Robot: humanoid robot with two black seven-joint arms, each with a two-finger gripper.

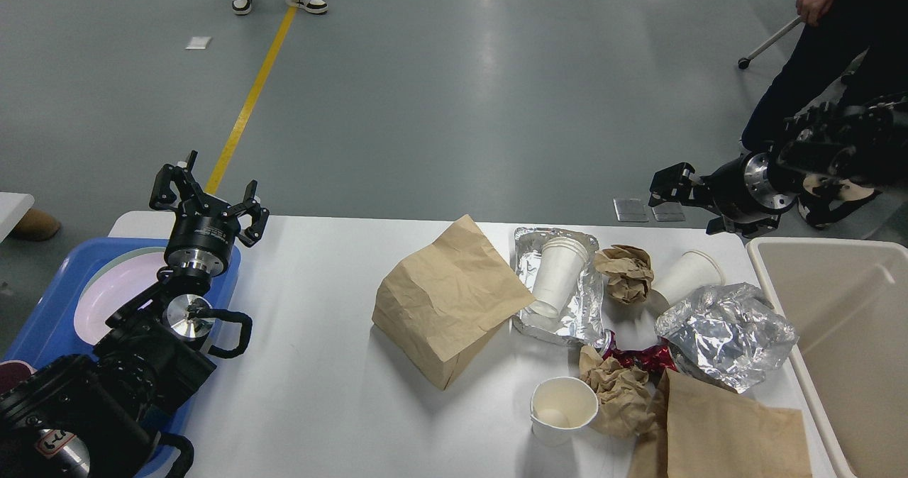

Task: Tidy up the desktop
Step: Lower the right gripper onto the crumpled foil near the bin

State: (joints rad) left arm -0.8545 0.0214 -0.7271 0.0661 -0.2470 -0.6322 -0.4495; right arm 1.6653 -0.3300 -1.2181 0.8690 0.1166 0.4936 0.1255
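Broadly, the desktop (319, 364) fills the lower middle of the head view, white and smooth, its far edge running level against grey floor. Left third bare, open room from the blue tray (50, 301) across to the big brown paper bag (443, 301). Tray overhangs the left edge and holds a pale plate (113, 293). Right edge crowded: beige bin (837, 336) butts against it.

Litter clusters right of centre. Foil tray (589, 308) with a stack of white cups (557, 276) lying inside; crumpled brown paper (626, 272) just beside; a tipped cup (687, 274); crushed foil (727, 332); red wrapper (638, 356); upright cup (564, 408) near the front edge; flat brown bag (723, 435) at the front right.

Left gripper (209, 198) hovers above the tray's far corner, fingers spread, holding nothing. Right gripper (670, 184) hangs beyond the far edge, seen side-on, fingers spread.
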